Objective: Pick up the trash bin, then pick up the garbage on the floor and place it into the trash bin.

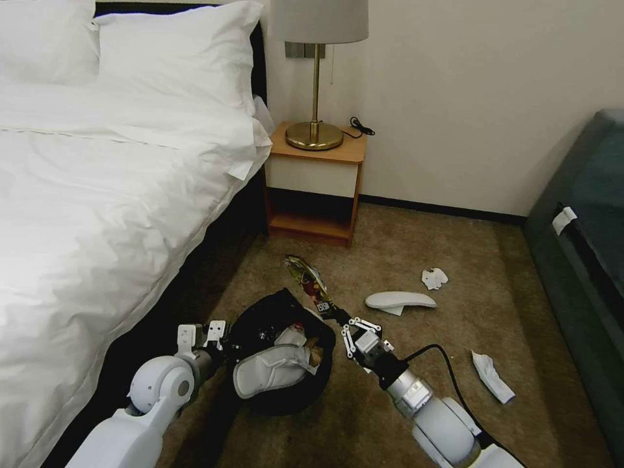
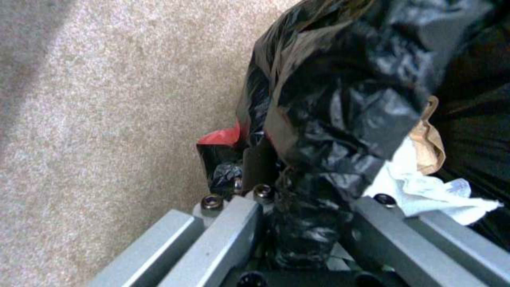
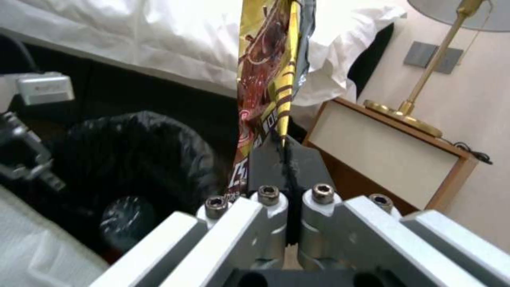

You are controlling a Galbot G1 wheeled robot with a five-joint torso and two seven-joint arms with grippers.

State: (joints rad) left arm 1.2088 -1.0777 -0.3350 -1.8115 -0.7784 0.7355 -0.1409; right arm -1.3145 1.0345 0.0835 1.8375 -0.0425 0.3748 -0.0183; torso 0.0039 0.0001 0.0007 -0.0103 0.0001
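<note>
The trash bin (image 1: 270, 311), lined with a crinkly black bag, hangs just above the carpet beside the bed. My left gripper (image 1: 224, 337) is shut on its rim, and the left wrist view shows black plastic (image 2: 318, 131) pinched between the fingers. Inside lie a white slipper (image 1: 270, 372), a tissue (image 2: 425, 191) and brown paper (image 2: 429, 147). My right gripper (image 1: 338, 316) is shut on the lower end of a gold snack wrapper (image 1: 304, 278), holding it upright (image 3: 268, 79) beside the bin's mouth (image 3: 138, 159). A second white slipper (image 1: 400, 300) and two crumpled tissues (image 1: 434, 278) (image 1: 492, 376) lie on the floor.
The white bed (image 1: 97, 195) runs close along the left. A wooden nightstand (image 1: 315, 185) with a brass lamp (image 1: 315, 133) stands against the far wall. A dark green sofa (image 1: 585, 260) borders the right. Open carpet (image 1: 416, 247) lies between them.
</note>
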